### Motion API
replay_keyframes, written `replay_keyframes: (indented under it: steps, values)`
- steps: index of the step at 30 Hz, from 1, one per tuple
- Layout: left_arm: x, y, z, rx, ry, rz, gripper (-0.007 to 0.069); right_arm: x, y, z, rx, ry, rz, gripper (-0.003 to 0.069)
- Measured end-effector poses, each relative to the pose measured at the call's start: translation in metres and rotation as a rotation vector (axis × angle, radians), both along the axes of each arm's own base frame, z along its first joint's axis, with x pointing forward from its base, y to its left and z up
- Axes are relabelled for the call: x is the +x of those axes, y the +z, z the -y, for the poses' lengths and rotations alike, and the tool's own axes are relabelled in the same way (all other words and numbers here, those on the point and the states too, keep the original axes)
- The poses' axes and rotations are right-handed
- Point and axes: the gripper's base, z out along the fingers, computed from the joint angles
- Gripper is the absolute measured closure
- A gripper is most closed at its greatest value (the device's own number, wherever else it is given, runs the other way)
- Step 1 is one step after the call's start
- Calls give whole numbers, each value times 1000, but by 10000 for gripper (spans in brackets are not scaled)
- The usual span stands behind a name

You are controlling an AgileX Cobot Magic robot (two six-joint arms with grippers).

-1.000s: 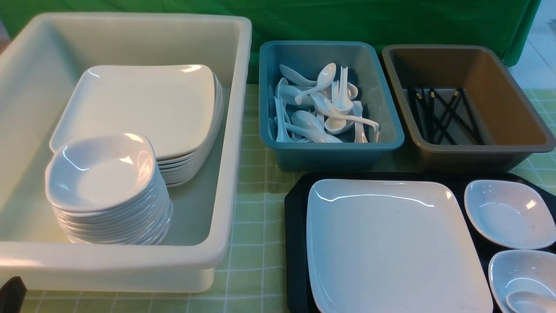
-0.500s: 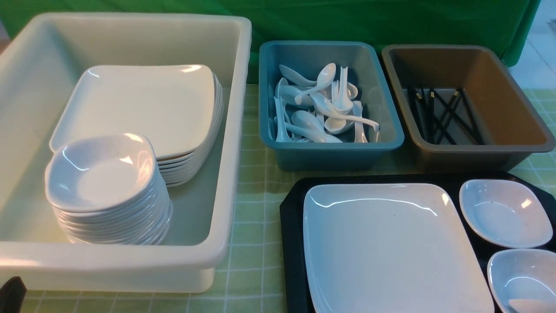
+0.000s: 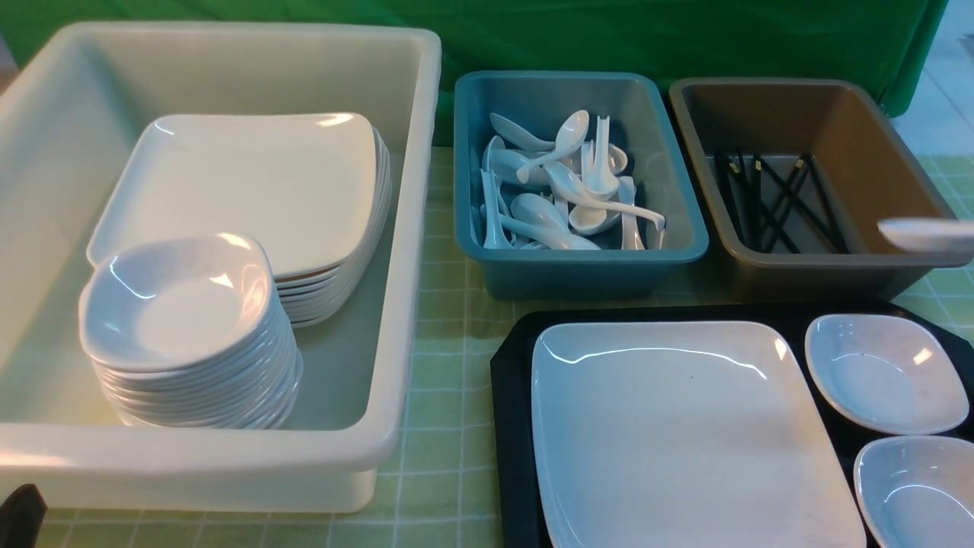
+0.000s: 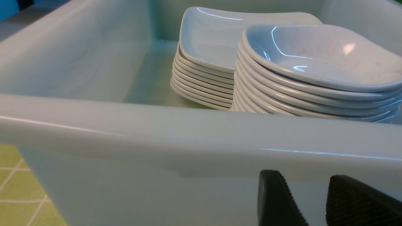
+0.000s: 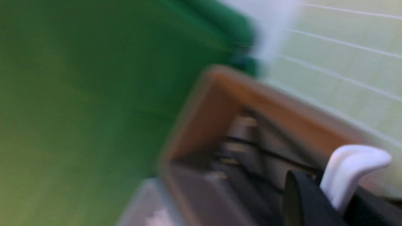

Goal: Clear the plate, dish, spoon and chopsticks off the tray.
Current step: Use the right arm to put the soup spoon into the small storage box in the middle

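Note:
The black tray (image 3: 511, 396) lies at the front right. On it are the large white plate (image 3: 685, 434) and two small white dishes (image 3: 883, 373) (image 3: 921, 487), both empty. The white spoon (image 3: 924, 234) hangs blurred in the air over the right rim of the brown bin (image 3: 875, 129). In the right wrist view my right gripper (image 5: 326, 191) is shut on the spoon (image 5: 351, 166). My left gripper (image 4: 303, 188) stands open and empty, low against the outer front wall of the white tub (image 4: 157, 138). Black chopsticks (image 3: 776, 202) lie in the brown bin; no chopsticks show on the tray.
The white tub (image 3: 415, 228) at the left holds a stack of plates (image 3: 251, 183) and a stack of small dishes (image 3: 183, 304). A blue bin (image 3: 533, 91) with several white spoons stands beside the brown bin. Green checked cloth covers the table.
The spoon has left the nearest dish on the tray and now hangs in the air at the right by the brown bin. The tray shifted slightly left. The left gripper has not moved.

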Motion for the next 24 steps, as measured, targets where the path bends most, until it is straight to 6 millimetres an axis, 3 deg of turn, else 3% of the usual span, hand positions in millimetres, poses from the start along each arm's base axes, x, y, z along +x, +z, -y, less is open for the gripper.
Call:
replay_keyframes:
  steps: [2,4,7,9,10,12,16,18,21,23,24]
  values:
    - [0,0,0,0,0,0,400,23,23,-20,-67,93,73,628]
    - [0,0,0,0,0,0,400,43,33,-43,-120,175,99,628]
    - [0,0,0,0,0,0,400,73,35,-66,-184,252,107,628]
    - [0,0,0,0,0,0,400,107,28,-92,-251,322,108,628]
    - [0,0,0,0,0,0,400,115,29,-99,-271,338,117,628]
    - [0,0,0,0,0,0,400,142,15,-117,-316,380,109,626]
    - [0,0,0,0,0,0,400,173,-11,-145,-356,436,89,612]
    - [0,0,0,0,0,0,400,190,-32,-165,-381,477,78,563]
    - [0,0,0,0,0,0,400,199,-43,-178,-415,506,83,495]
    - [0,0,0,0,0,0,400,204,-53,-190,-462,538,86,365]
    - [0,0,0,0,0,0,400,204,-55,-192,-469,544,84,337]
